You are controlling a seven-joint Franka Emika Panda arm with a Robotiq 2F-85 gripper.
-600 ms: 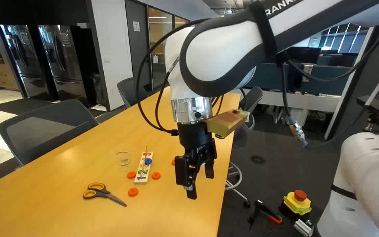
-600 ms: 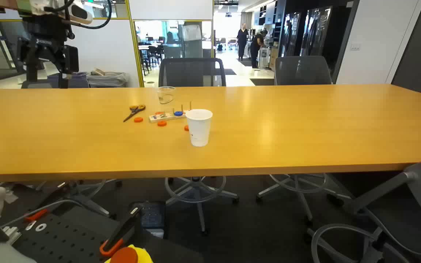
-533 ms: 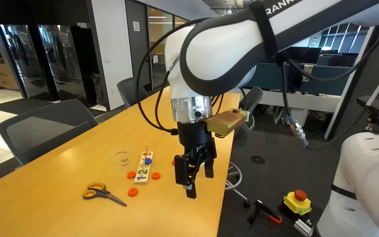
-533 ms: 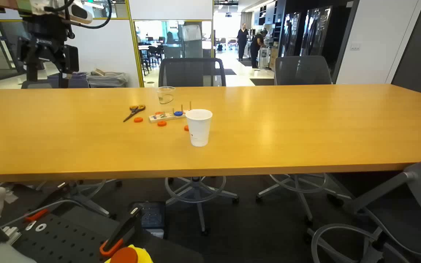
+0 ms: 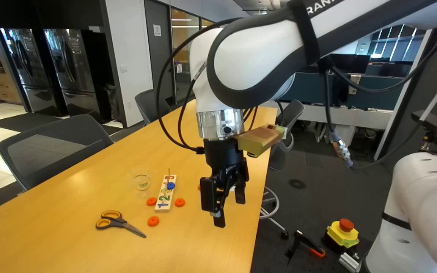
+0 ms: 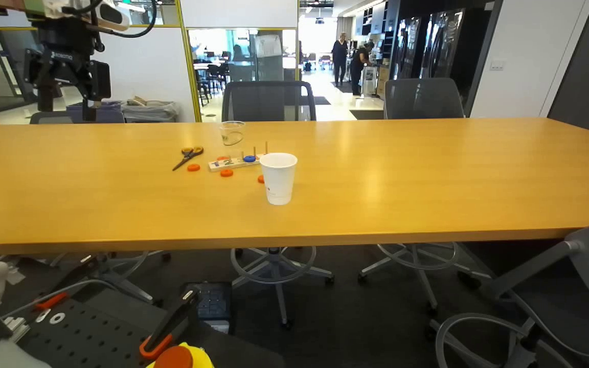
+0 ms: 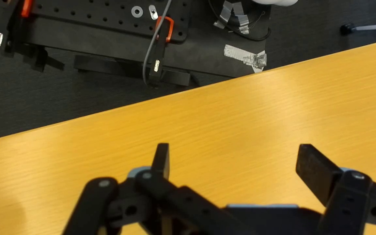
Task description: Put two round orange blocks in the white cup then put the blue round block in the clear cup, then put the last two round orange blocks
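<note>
The table (image 5: 188, 248) is showing grained yellow-orange. Four discs (image 5: 153, 221) are showing bright orange, the other disc (image 5: 170, 185) deep blue. The pale board (image 5: 169, 195) is carrying a blue 1 and a green 2. The white cup (image 6: 278, 179) is bearing faint marks; the clear cup (image 6: 232, 134) is letting yellow through. The scissors (image 5: 119, 221) are mixing dark grey with yellow-orange. The gripper (image 7: 233, 160) is looking black.

In an exterior view, near cup (image 6: 279, 181) before board (image 6: 238, 163), far cup (image 6: 232, 135) behind, scissors (image 6: 187, 156) left, disc (image 6: 249, 159) on top, discs (image 6: 226, 173) around
</note>
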